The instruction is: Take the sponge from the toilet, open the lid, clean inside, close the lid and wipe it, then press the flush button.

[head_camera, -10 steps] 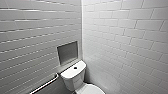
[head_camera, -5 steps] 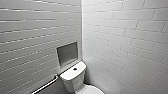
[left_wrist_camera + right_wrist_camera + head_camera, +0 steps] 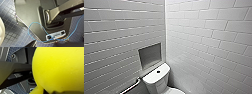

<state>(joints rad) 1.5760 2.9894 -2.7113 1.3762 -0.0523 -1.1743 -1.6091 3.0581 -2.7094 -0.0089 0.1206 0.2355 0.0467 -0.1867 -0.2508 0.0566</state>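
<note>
The right gripper (image 3: pixel 55 92) seems clamped on the sponge (image 3: pixel 57 68). Its pads are hidden, but the bright yellow block bulges close against the wrist camera, clear of the blue-tiled floor (image 3: pixel 13 88), so I judge it squeezed and carried ready for wiping. Outward, in the head view, the toilet (image 3: pixel 159 81) stands at six o'clock in the tiled corner. The flush button (image 3: pixel 158 71) is dark on its tank top, with a wall niche (image 3: pixel 150 55) at eleven o'clock of it and a grab rail (image 3: pixel 131 86) at eight.
</note>
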